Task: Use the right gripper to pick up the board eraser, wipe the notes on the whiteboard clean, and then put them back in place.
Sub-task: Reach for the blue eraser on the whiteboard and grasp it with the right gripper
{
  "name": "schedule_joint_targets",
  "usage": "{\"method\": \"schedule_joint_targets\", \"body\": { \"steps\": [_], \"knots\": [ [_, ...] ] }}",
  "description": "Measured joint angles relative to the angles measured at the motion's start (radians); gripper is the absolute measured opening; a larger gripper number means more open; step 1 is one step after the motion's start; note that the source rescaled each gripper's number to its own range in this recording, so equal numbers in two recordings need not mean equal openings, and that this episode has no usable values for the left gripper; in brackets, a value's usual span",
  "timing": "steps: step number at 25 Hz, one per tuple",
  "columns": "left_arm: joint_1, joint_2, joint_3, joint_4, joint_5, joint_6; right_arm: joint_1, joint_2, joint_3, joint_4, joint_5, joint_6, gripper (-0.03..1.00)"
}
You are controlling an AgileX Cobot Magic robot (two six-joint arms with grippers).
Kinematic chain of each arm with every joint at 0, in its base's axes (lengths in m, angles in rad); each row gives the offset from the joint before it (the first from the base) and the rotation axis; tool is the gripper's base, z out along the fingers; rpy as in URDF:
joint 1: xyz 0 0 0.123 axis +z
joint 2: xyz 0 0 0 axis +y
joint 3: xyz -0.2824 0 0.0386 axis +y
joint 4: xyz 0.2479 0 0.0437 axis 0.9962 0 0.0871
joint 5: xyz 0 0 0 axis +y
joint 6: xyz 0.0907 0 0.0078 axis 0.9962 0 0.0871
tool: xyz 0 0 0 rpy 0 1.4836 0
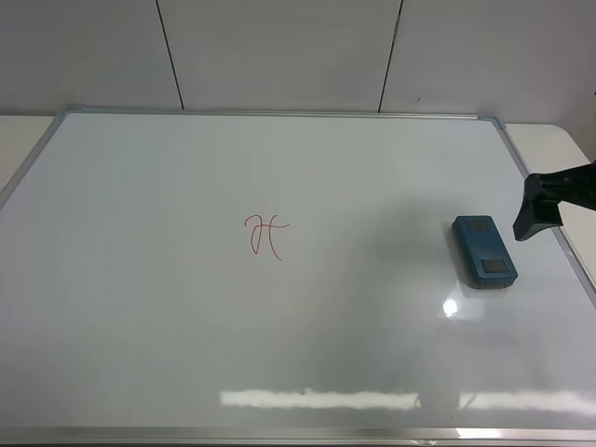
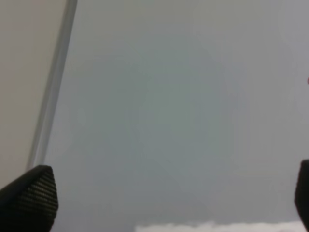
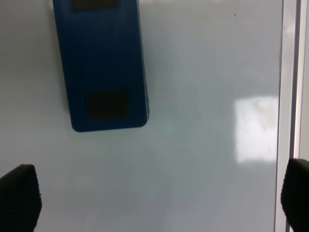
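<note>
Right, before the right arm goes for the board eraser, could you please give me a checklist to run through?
1. Right gripper open: ok, fingers wide apart, nothing between them.
2. Board eraser lying flat on the whiteboard, unobstructed: ok.
3. Gripper lined up over the eraser: not ok, it hangs beside it, near the board's right frame.
4. Red notes present to wipe: ok.
5. Left gripper out of the way: ok, open and absent from the high view.
6. Gripper height above the board: cannot tell.
</note>
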Motion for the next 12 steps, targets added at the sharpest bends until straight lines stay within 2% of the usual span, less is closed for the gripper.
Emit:
{"method": "schedule_joint_targets", "body": {
  "steps": [5, 12],
  "knots": [
    [0.000, 0.000, 0.000, 0.000, 0.000, 0.000, 0.000, 0.048, -0.001, -0.034, -0.105, -0.024, 1.00],
    [0.000, 0.000, 0.000, 0.000, 0.000, 0.000, 0.000, 0.140, -0.001, 0.015, -0.222, -0.047, 1.00]
  ]
}}
